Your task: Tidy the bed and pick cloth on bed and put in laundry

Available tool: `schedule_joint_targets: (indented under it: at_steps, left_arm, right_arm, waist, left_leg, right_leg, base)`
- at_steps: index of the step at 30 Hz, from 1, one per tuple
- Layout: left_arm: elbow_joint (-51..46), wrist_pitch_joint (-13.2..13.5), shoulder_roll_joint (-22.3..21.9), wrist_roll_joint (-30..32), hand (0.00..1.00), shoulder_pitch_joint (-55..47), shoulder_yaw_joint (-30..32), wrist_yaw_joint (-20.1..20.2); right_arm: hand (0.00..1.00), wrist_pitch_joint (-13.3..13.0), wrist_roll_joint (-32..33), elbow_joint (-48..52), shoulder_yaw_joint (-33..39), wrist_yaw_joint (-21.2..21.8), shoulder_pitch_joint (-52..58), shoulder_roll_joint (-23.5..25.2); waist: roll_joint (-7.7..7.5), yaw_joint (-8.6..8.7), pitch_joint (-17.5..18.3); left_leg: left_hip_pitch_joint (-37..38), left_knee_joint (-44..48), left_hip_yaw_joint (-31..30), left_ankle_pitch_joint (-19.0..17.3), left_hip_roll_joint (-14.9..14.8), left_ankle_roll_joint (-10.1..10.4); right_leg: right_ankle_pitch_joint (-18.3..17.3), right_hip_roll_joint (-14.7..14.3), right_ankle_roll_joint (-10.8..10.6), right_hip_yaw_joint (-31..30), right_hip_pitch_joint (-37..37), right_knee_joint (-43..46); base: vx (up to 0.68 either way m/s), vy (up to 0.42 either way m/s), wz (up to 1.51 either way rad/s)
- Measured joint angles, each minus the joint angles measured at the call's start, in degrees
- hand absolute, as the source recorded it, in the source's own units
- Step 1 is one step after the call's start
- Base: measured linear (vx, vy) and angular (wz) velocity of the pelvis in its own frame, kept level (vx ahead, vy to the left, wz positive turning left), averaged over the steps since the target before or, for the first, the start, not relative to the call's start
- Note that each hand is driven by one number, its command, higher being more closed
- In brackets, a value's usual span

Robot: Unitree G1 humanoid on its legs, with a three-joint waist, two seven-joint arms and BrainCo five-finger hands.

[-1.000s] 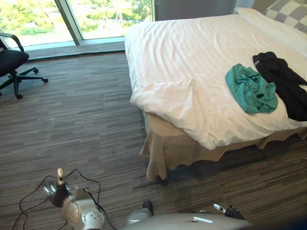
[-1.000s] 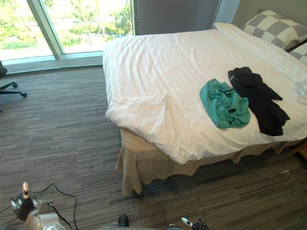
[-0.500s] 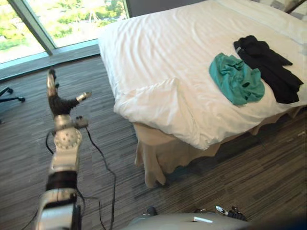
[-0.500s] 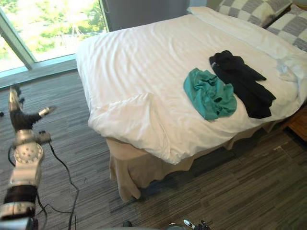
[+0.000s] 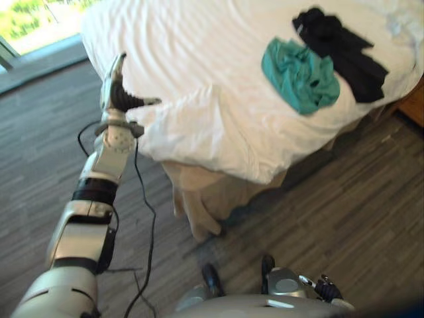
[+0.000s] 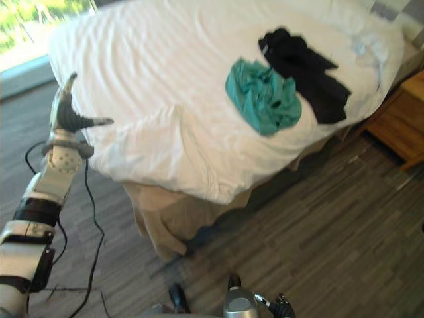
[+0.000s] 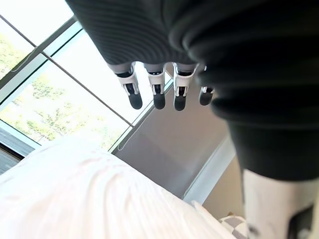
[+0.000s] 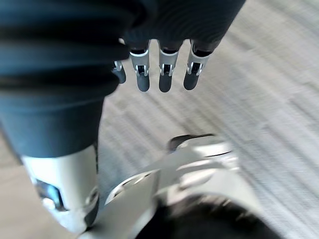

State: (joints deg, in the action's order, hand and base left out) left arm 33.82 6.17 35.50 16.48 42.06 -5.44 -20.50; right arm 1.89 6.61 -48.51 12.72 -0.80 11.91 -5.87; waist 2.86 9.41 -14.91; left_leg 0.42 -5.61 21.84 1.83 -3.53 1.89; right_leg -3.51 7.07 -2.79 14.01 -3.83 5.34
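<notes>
On the bed (image 5: 199, 46), the teal cloth (image 5: 301, 73) lies well apart from the empty, straight-fingered left hand (image 5: 118, 98).

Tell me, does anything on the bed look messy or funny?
Yes. A crumpled teal cloth and a black cloth lie side by side on the white duvet, close to its edge. The duvet's near corner is rumpled and folded over, beside the open left hand.
</notes>
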Motion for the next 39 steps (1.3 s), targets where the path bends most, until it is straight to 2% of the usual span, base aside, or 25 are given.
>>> schedule_joint_targets:
  at_steps: [4,7,11,14,17,18,22,26,28,35,39]
  left_arm:
    - [1.9,-3.9,-0.1,2.0,0.0,2.5,-1.3,-0.7]
    - [2.6,-6.1,-0.1,2.2,0.0,7.0,-1.4,-2.0]
    - [4.2,-8.7,-1.0,2.2,0.0,9.9,-3.3,-3.9]
    - [4.0,-12.0,-2.4,2.3,0.0,12.6,-3.8,-6.9]
    - [4.1,-15.6,-5.1,2.4,0.0,13.8,-4.2,-7.7]
    - [4.1,-17.1,-6.2,2.4,1.0,13.9,-4.2,-8.2]
    - [5.0,-21.9,-8.4,2.2,1.0,17.0,-4.2,-8.0]
    - [5.6,-27.2,-8.6,1.9,1.0,18.4,-4.2,-4.3]
    - [5.9,-28.3,-8.7,0.3,1.0,20.0,-4.1,-3.8]
    - [6.5,-27.6,-10.0,-4.9,1.0,21.2,-4.1,-1.5]
    - [7.5,-24.1,-10.0,-10.5,1.0,20.6,-4.1,-1.9]
  right_arm:
    - [0.0,0.1,1.8,1.7,-1.9,0.0,-1.9,-2.6]
    - [0.0,-0.5,4.7,3.2,-2.5,-0.3,-4.0,-2.7]
    - [0.0,-2.0,6.2,4.2,-2.6,-0.3,-6.5,-2.8]
    - [0.0,-3.8,8.4,5.4,-4.4,-0.6,-9.3,-2.8]
    - [0.0,-4.9,10.1,6.4,-4.5,-0.7,-11.2,-2.4]
    - [0.0,-5.3,10.2,7.1,-4.5,-0.8,-11.8,-2.3]
    - [0.0,-6.0,11.6,9.0,-4.5,-1.5,-12.6,-2.0]
    - [0.0,-5.9,14.2,9.7,-4.3,-2.0,-14.8,-1.9]
    - [0.0,-5.9,15.0,10.3,-4.3,-2.1,-15.5,-1.9]
    - [0.0,-4.7,15.1,11.8,-3.5,-2.6,-18.6,-1.9]
    - [0.0,-4.2,14.6,11.6,-2.9,-3.3,-18.8,-1.9]
  waist:
    - [1.72,0.85,-3.3]
    - [1.75,1.44,-5.5]
    - [1.78,1.43,-7.3]
    - [1.89,0.61,-7.9]
    - [1.96,0.4,-9.6]
    - [1.95,0.37,-9.9]
    - [1.73,-0.88,-10.4]
    - [1.62,-1.24,-11.4]
    - [1.62,-1.72,-11.4]
    - [1.63,-2.82,-11.4]
    - [1.64,-3.12,-11.4]
  left_leg:
    - [-3.5,0.0,1.4,0.9,0.6,-0.3]
    - [-6.2,0.0,2.4,2.5,0.6,-0.7]
    - [-7.7,0.0,3.1,3.4,0.8,0.3]
    - [-11.0,0.0,4.5,4.0,0.8,1.0]
    - [-11.9,0.0,4.7,4.4,0.7,1.4]
    - [-12.5,0.0,4.9,4.4,0.7,1.4]
    - [-15.1,0.0,5.9,4.8,0.8,1.0]
    - [-15.7,0.0,6.1,4.5,1.0,1.4]
    - [-16.2,0.0,6.1,4.5,1.1,1.4]
    - [-15.7,0.0,6.9,4.5,1.7,1.3]
    - [-14.1,0.0,7.4,4.7,2.2,1.0]
  right_leg:
    - [0.8,0.6,-0.3,-2.2,-5.3,1.7]
    - [0.7,0.9,0.0,-2.8,-9.3,4.1]
    - [-0.1,1.2,0.6,-4.0,-12.6,7.1]
    - [-1.0,1.4,1.0,-5.1,-18.0,10.4]
    - [-1.5,1.6,1.4,-5.1,-19.8,11.9]
    - [-1.8,1.7,1.4,-5.1,-20.6,12.6]
    - [-1.9,2.0,1.6,-5.5,-24.4,14.6]
    - [-1.9,2.3,1.6,-5.7,-25.3,15.0]
    - [-1.9,2.4,1.6,-5.6,-25.8,15.2]
    - [-2.8,3.5,1.3,-5.6,-26.0,16.8]
    - [-3.8,4.2,1.2,-5.6,-25.2,18.7]
  base:
    - [-0.1,0.047,-0.19]
    - [-0.02,0.002,-0.08]
    - [0.04,-0.019,-0.11]
    - [0.03,-0.038,-0.11]
    - [0.03,-0.036,0.0]
    - [0.0,0.0,0.0]
    - [0.04,-0.026,-0.02]
    - [0.05,-0.019,0.01]
    - [0.05,-0.021,0.04]
    - [0.08,-0.025,0.04]
    - [0.1,-0.054,0.03]
